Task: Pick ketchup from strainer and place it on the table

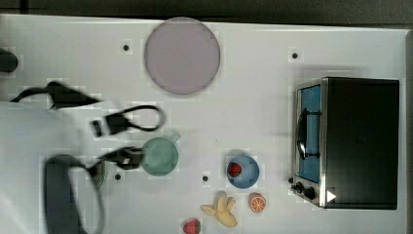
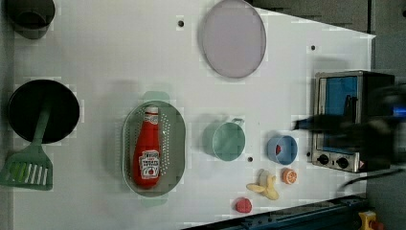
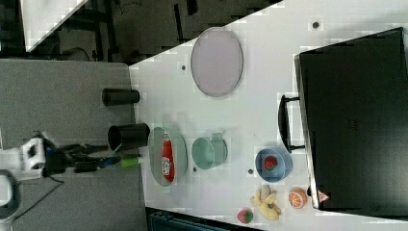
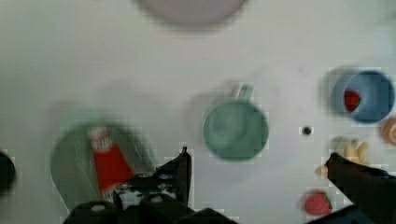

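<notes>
Item: ketchup [image 2: 147, 148], a small red squeeze bottle lying flat along the pale green strainer [image 2: 178, 143], white cap toward twelve o'clock in the left view, the green cup [image 2: 229, 140] at its three o'clock on the white surface [image 2: 110, 57]. Claw [image 4: 259, 170]: spread wide, pinching nothing, hanging above the surface with the ketchup off to one side. Handling, as judged: light, smooth-walled, somewhat yielding plastic, best taken across the body below the neck, gently

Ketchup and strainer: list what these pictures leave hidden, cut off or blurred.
- Top view: the arm covers the spot where the strainer would lie.
- Wrist view: the ketchup and strainer are blurred; the gripper body hides their near ends.
- Left view: the ketchup label's small print is unreadable.
</notes>
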{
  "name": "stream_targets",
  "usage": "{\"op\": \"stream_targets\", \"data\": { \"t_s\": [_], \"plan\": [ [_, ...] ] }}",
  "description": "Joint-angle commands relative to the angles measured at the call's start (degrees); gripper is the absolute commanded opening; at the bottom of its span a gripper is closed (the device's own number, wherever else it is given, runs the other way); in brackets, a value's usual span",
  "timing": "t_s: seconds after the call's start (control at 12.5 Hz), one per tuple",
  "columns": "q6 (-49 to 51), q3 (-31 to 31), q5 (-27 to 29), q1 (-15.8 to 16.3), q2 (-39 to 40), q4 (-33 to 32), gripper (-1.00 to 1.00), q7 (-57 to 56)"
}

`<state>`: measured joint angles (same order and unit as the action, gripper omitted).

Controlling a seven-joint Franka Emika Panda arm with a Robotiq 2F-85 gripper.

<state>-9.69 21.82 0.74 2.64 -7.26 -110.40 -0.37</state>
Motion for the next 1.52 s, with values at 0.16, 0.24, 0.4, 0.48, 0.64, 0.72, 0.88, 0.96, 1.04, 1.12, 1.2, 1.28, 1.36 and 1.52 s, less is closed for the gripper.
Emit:
{"op": "stream_targets", "data": {
  "t_s": [0.16, 0.24, 0.4, 0.48, 0.64, 0.72, 0.88, 0.96, 1.04, 1.12, 1.2, 1.28, 1.36, 1.52],
  "plan": [
    [-5.40, 7.77, 0.46, 1.55, 4.54, -1.95, 1.00, 2.41],
    [-8.23, 10.01, 0.35, 1.60, 6.61, -2.42, 1.00, 2.44],
    [-14.36, 13.16, -0.21, 1.71, 10.72, -3.94, 1.00, 3.23],
    [-17.46, 14.10, -0.49, 1.82, 12.63, -4.97, 1.00, 3.32],
    [-23.76, 14.70, -1.81, 2.25, 16.06, -7.57, 1.00, 3.40],
    [-27.05, 14.70, -3.36, 2.46, 17.63, -9.08, 1.00, 3.55],
    [-33.90, 14.63, -6.90, 2.72, 20.76, -12.19, 1.00, 5.51],
    [-37.52, 14.62, -7.99, 2.84, 22.45, -13.53, 1.00, 7.38],
    [-40.85, 14.61, -8.82, 2.98, 24.23, -14.57, 1.00, 8.80],
    [-43.73, 14.57, -9.82, 3.16, 26.16, -15.23, 1.00, 9.67],
    [-46.00, 14.46, -10.59, 3.35, 28.20, -15.54, 1.00, 10.37],
    [-47.79, 14.37, -10.94, 3.52, 30.27, -15.55, 1.00, 11.27],
    [-49.11, 14.33, -11.46, 3.58, 32.24, -15.50, 1.00, 12.22],
    [-51.07, 14.24, -12.73, 3.67, 35.65, -15.29, 1.00, 13.61]
  ]
}}
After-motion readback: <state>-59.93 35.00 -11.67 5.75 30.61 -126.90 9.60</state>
